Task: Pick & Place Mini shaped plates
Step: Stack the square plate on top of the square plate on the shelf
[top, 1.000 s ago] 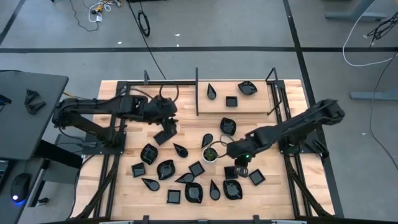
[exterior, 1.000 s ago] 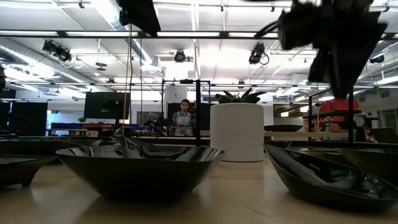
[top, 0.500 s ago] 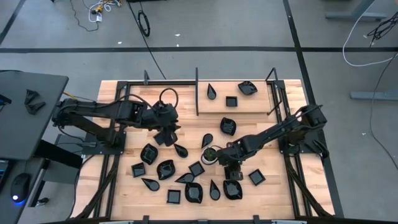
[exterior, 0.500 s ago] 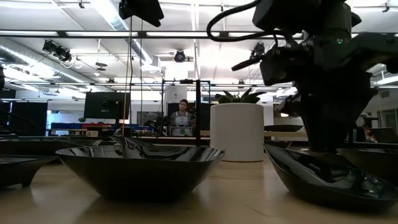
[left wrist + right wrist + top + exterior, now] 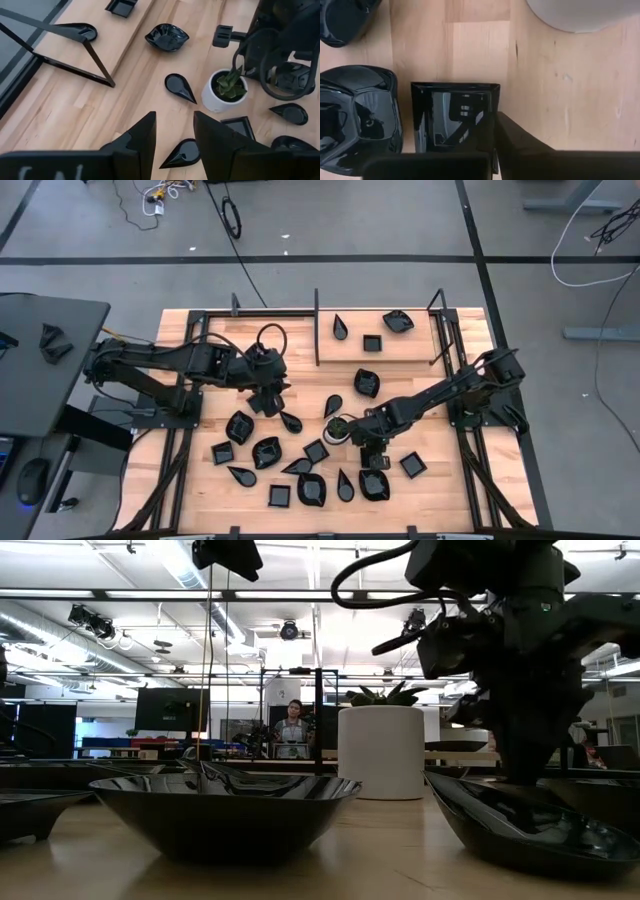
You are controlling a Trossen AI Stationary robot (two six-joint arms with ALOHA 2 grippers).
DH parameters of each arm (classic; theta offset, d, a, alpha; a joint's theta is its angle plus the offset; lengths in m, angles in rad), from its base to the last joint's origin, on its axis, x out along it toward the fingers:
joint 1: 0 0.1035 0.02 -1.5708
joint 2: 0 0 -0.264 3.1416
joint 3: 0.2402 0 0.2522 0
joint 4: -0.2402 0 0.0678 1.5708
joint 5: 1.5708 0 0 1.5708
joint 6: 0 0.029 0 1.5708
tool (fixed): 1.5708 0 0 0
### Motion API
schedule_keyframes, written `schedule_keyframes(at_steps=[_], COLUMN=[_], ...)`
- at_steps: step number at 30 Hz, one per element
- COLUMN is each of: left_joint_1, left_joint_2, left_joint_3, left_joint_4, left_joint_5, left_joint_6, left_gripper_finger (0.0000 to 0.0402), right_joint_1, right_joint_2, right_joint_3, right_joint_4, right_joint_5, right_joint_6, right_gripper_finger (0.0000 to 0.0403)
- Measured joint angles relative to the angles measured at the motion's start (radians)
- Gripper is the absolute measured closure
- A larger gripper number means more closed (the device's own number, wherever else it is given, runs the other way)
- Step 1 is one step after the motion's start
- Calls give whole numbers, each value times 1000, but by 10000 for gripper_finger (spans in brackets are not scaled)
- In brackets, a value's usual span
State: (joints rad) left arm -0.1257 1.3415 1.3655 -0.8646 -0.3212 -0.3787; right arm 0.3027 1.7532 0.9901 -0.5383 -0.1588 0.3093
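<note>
Many glossy black mini shaped plates lie flat on the wooden table (image 5: 200,480): square, teardrop and leaf shapes. My right gripper (image 5: 372,450) points steeply down at the middle right, shut on a square plate (image 5: 452,117) that lies beside a leaf plate (image 5: 355,120). The low view shows this gripper (image 5: 525,755) standing among the near plates. My left gripper (image 5: 265,400) hangs open above the table left of centre. Nothing is between its fingers (image 5: 145,135), and a teardrop plate (image 5: 181,152) lies below them. My right gripper has the square plate by one side rim (image 5: 495,107), coming from above and pointing steeply down. One finger (image 5: 520,145) stands just outside that rim; the other is lost against the dark plate. The plate lies flat on the table.
A small white cup with a green plant (image 5: 338,427) stands just left of my right gripper. A raised board at the far side (image 5: 410,345) carries three plates, with black frame posts (image 5: 317,325) around it. More plates crowd the near middle (image 5: 310,490).
My right gripper has come down and a little toward the table's left, onto the square plate beside the white cup, rolling as it came. My left gripper has swung slightly toward the near edge. The plates lie where they were.
</note>
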Motion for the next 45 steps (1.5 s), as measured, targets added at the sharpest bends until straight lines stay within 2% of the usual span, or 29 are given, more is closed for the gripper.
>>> schedule_keyframes(at_steps=[5,11,17,21,26,33,38,45], left_joint_1=[0,0,6,35,102,215,281,336], left_joint_2=[0,0,0,0,0,0,0,0], left_joint_3=[0,0,0,0,0,0,0,0], left_joint_4=[0,6,65,126,187,187,187,188], left_joint_5=[-2,-63,-94,-94,-81,-39,-33,-33], left_joint_6=[9,33,84,88,102,94,37,-23], left_gripper_finger=[266,266,266,266,266,266,266,266], right_joint_1=[-3,-55,-223,-388,-608,-850,-940,-981], right_joint_2=[-48,-212,-406,-444,-393,-229,-101,-2], right_joint_3=[0,0,32,135,281,430,516,549], right_joint_4=[-53,-210,-353,-458,-498,-503,-506,-547], right_joint_5=[-10,-13,17,75,107,93,68,-10], right_joint_6=[40,48,28,-103,-361,-649,-805,-963], right_gripper_finger=[396,401,401,402,402,403,403,403])
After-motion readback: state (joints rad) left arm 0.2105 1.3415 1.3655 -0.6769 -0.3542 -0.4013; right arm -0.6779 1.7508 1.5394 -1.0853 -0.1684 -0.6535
